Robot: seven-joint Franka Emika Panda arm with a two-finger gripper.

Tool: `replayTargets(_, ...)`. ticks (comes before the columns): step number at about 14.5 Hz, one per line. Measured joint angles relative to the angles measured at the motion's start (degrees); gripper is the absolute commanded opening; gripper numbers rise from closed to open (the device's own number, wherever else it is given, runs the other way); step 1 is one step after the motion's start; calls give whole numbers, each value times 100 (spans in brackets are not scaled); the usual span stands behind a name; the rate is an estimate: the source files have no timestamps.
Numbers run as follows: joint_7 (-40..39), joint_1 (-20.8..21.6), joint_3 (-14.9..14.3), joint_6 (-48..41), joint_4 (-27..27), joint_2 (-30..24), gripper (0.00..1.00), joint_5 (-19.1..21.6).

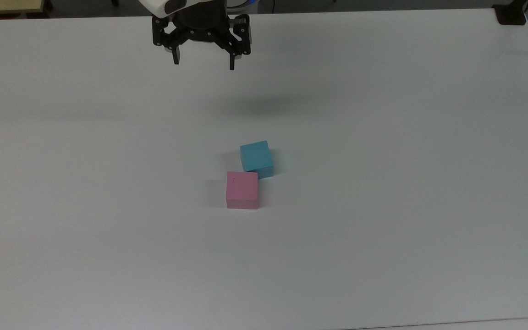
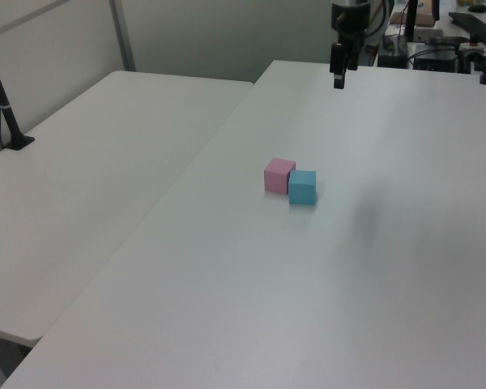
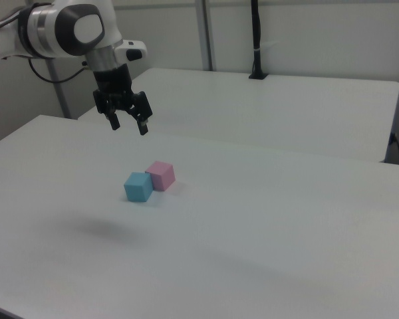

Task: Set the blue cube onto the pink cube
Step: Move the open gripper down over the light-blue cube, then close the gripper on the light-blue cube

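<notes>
Fingers [image 1: 176,56] spread wide, top view shows.

**White worktops against a pale wall**

A broad matte white worktop [image 1: 383,137] fills the foreground, evenly lit, with soft shadows. A second white table [image 3: 306,100] stands beside it, along a plain pale wall [image 3: 319,33]. A black pole [image 3: 255,40] rises from the far edge of that table, on a clamp base.

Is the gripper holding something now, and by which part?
Nothing is held: the gripper is open, high above the white table.
</notes>
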Motion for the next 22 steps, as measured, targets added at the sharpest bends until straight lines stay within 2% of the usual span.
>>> replayTargets(10, 0, -69, -29, 0, -51, 1, 100, 1)
replayTargets(12, -11, -42, -22, 422, -150, 66, 100, 6)
replayTargets(16, -37, 108, 46, 1106, -477, 664, 100, 6)
replayTargets(22, -37, 527, 65, 1822, -576, 1536, 100, 5)
